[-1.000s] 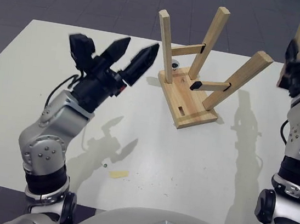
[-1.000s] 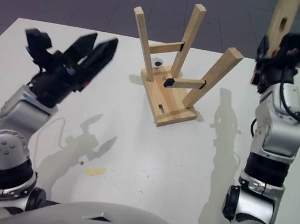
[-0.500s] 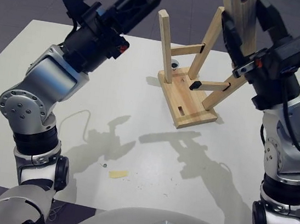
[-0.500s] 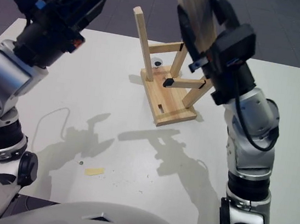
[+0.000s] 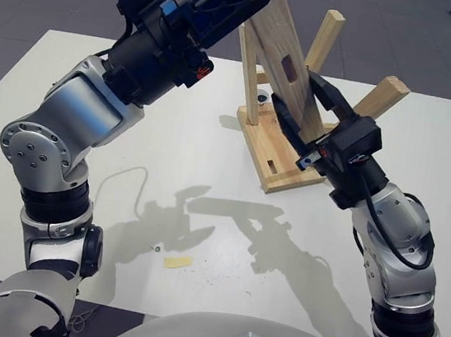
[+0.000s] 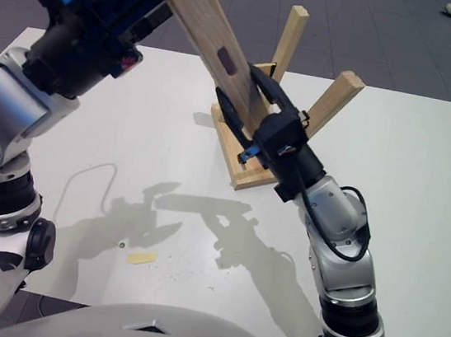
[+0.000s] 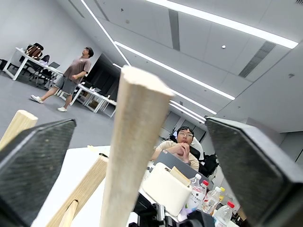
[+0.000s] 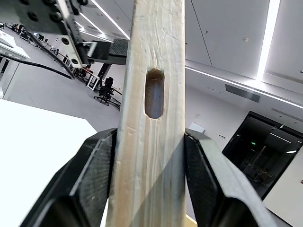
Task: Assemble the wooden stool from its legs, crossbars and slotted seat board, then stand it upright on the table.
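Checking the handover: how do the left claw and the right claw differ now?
The left claw is open, its fingers apart from the wooden leg's top end; the right claw is shut on the leg lower down. The left claw is higher; the right claw lower, near the upturned stool. Both are black and meet at the same leg.

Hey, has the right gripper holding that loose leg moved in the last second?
Yes. The right gripper has swung leftward, from right of the seat board to in front of it, carrying the leg.

Two black fingers [image 8: 97, 175] clamp both sides of a wooden leg [image 8: 151, 165] bearing an oval slot
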Robot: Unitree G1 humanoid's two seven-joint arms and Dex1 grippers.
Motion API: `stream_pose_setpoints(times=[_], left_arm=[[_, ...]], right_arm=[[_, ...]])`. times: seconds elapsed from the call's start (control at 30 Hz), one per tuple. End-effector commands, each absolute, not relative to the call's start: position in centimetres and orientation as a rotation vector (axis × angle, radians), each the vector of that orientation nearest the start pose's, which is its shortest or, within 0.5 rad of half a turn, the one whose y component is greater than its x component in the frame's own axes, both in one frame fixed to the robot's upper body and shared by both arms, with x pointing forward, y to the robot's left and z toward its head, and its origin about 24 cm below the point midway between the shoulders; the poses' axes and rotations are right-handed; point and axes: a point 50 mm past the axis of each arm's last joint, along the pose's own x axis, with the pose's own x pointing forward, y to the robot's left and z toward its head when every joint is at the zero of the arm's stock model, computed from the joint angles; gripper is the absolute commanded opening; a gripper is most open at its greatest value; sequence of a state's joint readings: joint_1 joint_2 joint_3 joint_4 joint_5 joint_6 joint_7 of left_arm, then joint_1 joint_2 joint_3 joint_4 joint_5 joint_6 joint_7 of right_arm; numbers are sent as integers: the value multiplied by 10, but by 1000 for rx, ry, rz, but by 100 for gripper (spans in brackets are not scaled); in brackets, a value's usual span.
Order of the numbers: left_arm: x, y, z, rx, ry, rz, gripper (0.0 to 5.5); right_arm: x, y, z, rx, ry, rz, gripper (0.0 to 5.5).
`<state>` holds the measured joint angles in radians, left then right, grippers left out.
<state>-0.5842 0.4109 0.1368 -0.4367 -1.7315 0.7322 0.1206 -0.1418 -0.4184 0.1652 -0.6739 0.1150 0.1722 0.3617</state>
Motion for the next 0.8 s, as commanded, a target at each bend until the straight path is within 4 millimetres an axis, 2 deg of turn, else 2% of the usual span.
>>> stream_pose_setpoints(times=[0.03,0.33,0.63,0.7,0.8], left_arm=[[244,115,262,-716,-54,-1062,424],[246,124,253,-664,-76,-932,284],[249,121,246,-667,-71,-917,132],[251,121,244,-671,-64,-916,104],[255,121,242,-680,-58,-903,104]], right_arm=[[218,-114,190,-394,-523,670,211],[226,-110,187,-387,-526,684,211],[229,-113,186,-391,-517,660,211],[230,-113,186,-387,-516,658,211],[230,-115,186,-388,-506,642,211]])
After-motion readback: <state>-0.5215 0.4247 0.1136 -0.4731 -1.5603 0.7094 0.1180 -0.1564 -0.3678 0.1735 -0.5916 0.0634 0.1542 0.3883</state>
